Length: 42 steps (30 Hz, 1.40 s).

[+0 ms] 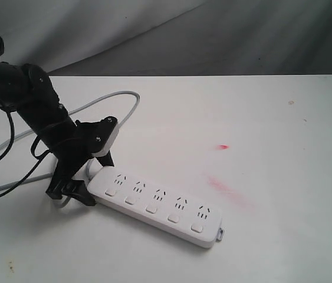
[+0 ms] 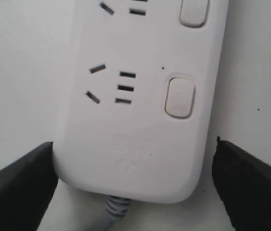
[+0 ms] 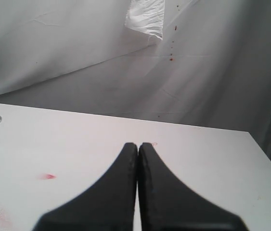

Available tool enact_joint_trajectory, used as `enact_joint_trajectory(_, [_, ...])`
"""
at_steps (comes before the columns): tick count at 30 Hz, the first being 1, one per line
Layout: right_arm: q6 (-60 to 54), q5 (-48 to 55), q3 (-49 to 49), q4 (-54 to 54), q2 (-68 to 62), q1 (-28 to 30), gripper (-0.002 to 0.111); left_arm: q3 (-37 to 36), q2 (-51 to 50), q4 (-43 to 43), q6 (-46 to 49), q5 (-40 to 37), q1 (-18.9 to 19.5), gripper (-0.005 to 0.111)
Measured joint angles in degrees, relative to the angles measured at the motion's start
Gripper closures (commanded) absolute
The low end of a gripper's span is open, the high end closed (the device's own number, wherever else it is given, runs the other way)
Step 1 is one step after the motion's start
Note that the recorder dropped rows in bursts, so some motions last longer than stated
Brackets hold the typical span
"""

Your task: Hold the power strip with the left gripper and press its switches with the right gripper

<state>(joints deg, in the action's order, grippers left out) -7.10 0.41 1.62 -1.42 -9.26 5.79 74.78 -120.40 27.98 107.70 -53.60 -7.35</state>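
- Left gripper: black fingers spread wide, with the power strip's cord end between them.
- One finger touches the strip; the other sits just beside it.
- Right gripper: fingers pressed together above the white table.

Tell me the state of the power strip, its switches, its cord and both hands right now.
Power strip: lying flat on the table, sockets up, nothing plugged in.
Switches: untouched; on or off cannot be told.
Cord: looped loosely on the table.
Left hand: open, straddling the strip's cord end.
Right hand: shut, empty, away from the strip.
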Motion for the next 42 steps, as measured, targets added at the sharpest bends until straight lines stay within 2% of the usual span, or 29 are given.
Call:
enact_joint_trajectory(6, [0.0,0.0,0.0,0.0,0.0,0.0,0.108,0.0,0.0,1.4,-7.0,0.0,0.0,0.034])
enact_joint_trajectory(16, [0.0,0.0,0.0,0.0,0.0,0.0,0.108,0.0,-0.1,2.3,-12.0,2.2,-2.6,0.034])
enact_joint_trajectory(23, [0.0,0.0,0.0,0.0,0.0,0.0,0.108,0.0,-0.1,2.9,-19.7,4.3,-3.1,0.034])
enact_joint_trajectory(42, [0.0,0.0,0.0,0.0,0.0,0.0,0.108,0.0,-0.1,3.0,-21.4,5.1,-3.1,0.034])
